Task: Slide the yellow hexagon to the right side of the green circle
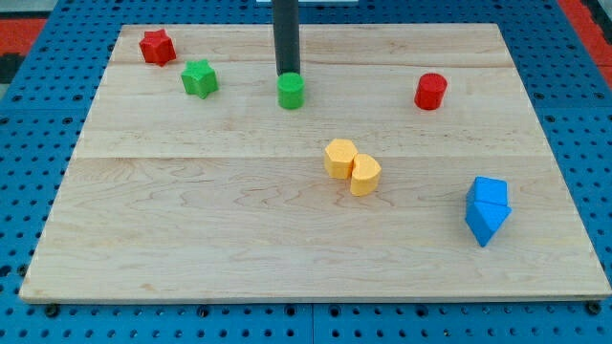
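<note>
Pale wooden board surface (pixel 191 229) with visible plank seams, lying on a blue perforated pegboard (pixel 33 143), red patches at the view's top corners (pixel 583 14), even, soft light

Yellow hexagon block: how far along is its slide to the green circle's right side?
Nothing done: the yellow hexagon block sits below-right of the green circle block, touching the yellow heart-shaped block. In hand: my tip is at the circle's top edge. Left: the whole push.
</note>
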